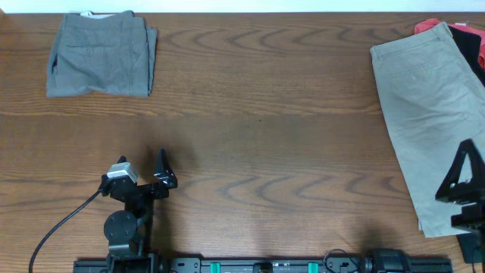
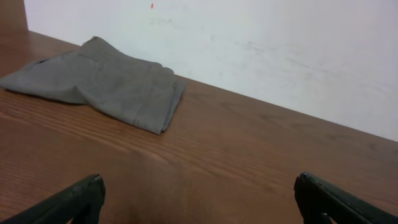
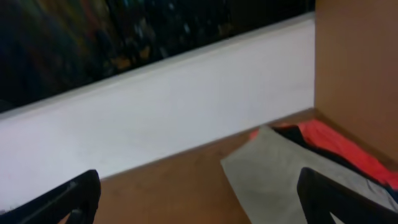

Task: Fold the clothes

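Overhead looks straight down; low wrist views face the back wall [image 2: 280, 56].

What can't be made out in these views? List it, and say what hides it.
- Khaki garment: overhead, the frame's right edge cuts it off and the right arm covers its lower corner. Shorts or trousers is unclear.
- Red garment and black garment: overhead, mostly under the khaki one and past the edge. Type unknown.
- Right wrist view: blurred, fabric detail lost.
- Left pincer: left wrist, only fingertips show.
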Action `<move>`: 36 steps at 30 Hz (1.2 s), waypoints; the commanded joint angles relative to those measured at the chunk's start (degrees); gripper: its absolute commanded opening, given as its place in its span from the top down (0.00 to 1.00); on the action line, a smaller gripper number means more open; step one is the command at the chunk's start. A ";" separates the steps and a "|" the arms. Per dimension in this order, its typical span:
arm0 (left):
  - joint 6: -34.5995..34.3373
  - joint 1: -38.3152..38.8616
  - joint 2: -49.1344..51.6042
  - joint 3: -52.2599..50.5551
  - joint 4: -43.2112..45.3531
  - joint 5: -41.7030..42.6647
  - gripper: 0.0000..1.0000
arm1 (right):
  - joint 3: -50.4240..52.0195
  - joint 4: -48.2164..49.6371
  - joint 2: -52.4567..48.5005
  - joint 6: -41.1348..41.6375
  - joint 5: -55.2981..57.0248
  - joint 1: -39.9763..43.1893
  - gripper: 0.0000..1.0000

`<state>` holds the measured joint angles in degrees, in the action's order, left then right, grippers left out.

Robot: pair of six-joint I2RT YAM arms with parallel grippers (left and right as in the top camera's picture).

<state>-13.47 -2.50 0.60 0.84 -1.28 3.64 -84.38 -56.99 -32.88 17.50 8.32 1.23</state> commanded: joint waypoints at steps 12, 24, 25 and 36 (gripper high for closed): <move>0.13 0.11 -0.26 -0.59 -2.49 0.17 0.02 | 0.17 -26.51 1.64 -0.83 0.70 -0.57 0.01; 0.13 0.11 -0.26 -0.59 -2.49 0.17 0.02 | 0.50 -39.74 1.88 0.48 -4.72 -0.57 0.01; 0.13 0.11 -0.26 -0.59 -2.49 0.17 0.02 | 0.50 -38.93 1.90 0.48 -4.72 -0.57 0.01; 0.13 0.11 -0.26 -0.59 -2.49 0.17 0.02 | 11.34 -17.86 8.31 -2.03 -9.18 -2.64 0.01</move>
<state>-13.47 -2.50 0.62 0.89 -1.34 3.66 -77.69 -77.10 -27.46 17.30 1.48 -0.23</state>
